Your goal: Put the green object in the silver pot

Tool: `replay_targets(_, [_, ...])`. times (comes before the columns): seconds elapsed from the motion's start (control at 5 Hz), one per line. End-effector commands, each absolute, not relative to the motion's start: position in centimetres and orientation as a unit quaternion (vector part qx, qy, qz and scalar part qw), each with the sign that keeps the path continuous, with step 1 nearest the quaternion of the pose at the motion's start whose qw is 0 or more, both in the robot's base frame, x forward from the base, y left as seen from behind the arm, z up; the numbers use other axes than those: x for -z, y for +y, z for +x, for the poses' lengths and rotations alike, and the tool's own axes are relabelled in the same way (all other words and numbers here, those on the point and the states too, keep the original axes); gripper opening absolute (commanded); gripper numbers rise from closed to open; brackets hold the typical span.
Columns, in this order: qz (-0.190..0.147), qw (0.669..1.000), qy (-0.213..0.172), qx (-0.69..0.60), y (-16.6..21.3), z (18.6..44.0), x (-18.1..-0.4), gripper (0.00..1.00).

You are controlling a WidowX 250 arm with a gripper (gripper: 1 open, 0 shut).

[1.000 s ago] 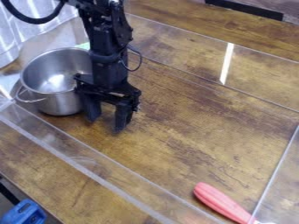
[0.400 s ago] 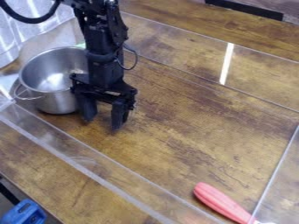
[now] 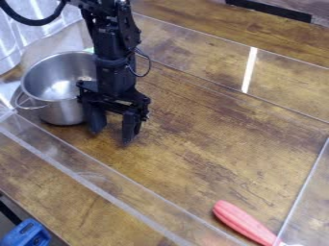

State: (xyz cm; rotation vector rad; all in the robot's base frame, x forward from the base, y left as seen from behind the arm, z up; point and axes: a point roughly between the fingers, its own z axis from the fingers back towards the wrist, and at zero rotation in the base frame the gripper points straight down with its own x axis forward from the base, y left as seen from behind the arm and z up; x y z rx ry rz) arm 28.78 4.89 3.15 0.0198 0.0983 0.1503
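Note:
The silver pot (image 3: 54,88) stands on the wooden table at the left, its thin loop handle toward the front left. My gripper (image 3: 113,129) hangs on its black arm just right of the pot, fingers pointing down near the tabletop. The fingers (image 3: 130,129) stand apart, and only wood shows between them, so the gripper is open. The green object is hidden or out of view; I cannot see it between the fingers or on the table.
A long red-orange object (image 3: 249,224) lies at the front right edge. A low clear plastic wall (image 3: 115,187) borders the wooden work area along the front and right. White cloth-like material (image 3: 13,43) sits at the far left.
The gripper has shifted slightly left, then held still. The pot has shifted slightly left too; the red-orange object has not moved.

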Motion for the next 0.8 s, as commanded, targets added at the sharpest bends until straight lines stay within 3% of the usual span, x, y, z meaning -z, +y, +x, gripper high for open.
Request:
replay_targets(0.0, [0.013,0.995,0.016,-0.095,6.23,29.06,-5.24,0.00])
replay_targets(0.6, [0.016,0.994,0.013,-0.103,6.79,28.89,-5.74,0.00])
